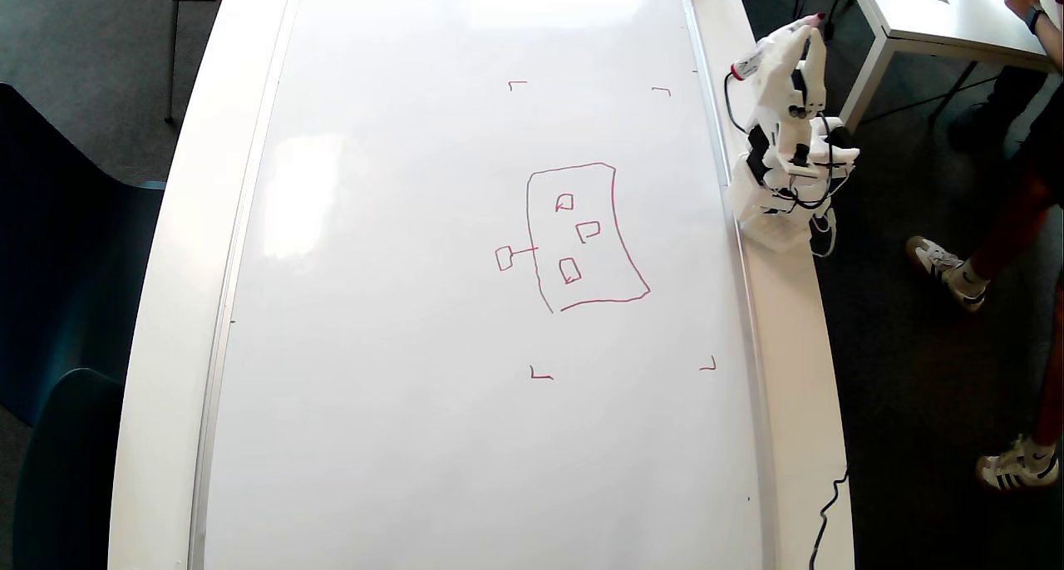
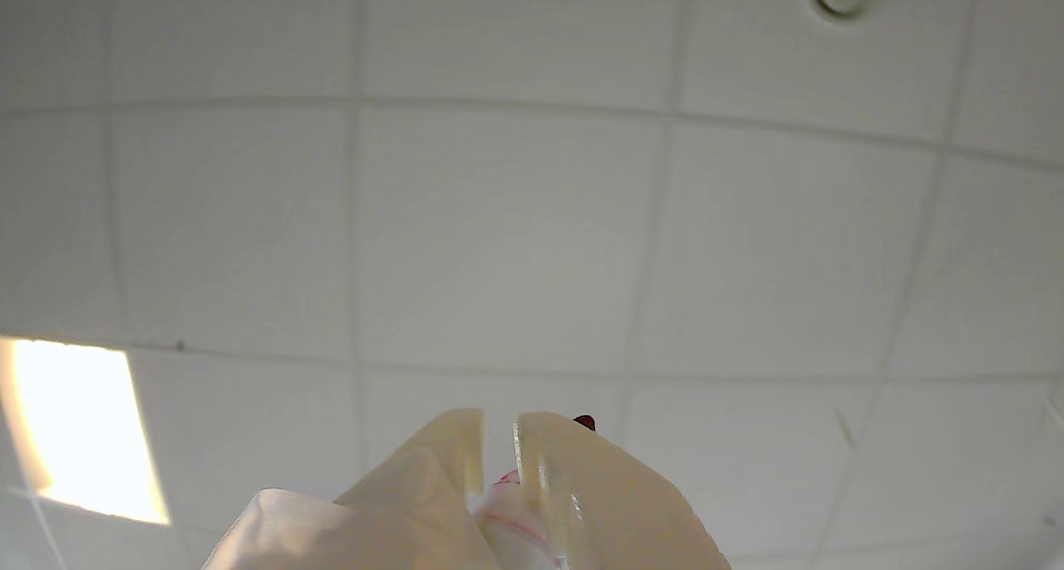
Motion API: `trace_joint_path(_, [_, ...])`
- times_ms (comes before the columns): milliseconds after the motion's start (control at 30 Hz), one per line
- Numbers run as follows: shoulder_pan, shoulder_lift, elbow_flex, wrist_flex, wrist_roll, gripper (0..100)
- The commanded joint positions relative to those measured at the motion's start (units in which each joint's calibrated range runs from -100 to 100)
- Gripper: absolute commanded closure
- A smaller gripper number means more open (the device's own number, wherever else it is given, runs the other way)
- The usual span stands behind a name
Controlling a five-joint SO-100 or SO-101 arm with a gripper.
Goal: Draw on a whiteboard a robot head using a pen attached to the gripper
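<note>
The whiteboard (image 1: 399,321) lies flat on a white table in the overhead view. On it is a red drawing (image 1: 613,221): a big box outline with three small squares inside. A line joins the box to a small square (image 1: 504,258) on its left. Four red corner marks stand around the drawing. The white arm (image 1: 785,179) sits folded at the board's right edge, off the board. My gripper (image 1: 810,26) points up and away and is shut on a white pen (image 1: 761,55). In the wrist view my gripper (image 2: 499,425) faces the ceiling, with the pen's dark red tip (image 2: 584,422) showing.
In the overhead view a person's legs and sneakers (image 1: 948,271) stand right of the table. Another white table (image 1: 931,22) is at the top right. Dark chairs (image 1: 58,304) are at the left. A black cable (image 1: 827,512) hangs at the lower right.
</note>
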Motion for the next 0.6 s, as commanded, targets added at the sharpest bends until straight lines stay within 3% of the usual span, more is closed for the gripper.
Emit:
trace_joint_path(0, [-3.8,0.3,0.4,-5.8,-0.2,99])
trace_joint_path(333, [-17.8,0.3,0.4,-15.3,-0.2,99])
trace_joint_path(433, [-26.6,0.3,0.4,-22.3,-4.3,99])
trace_joint_path(567, [-28.7,0.2,0.4,-22.8,-6.9,99])
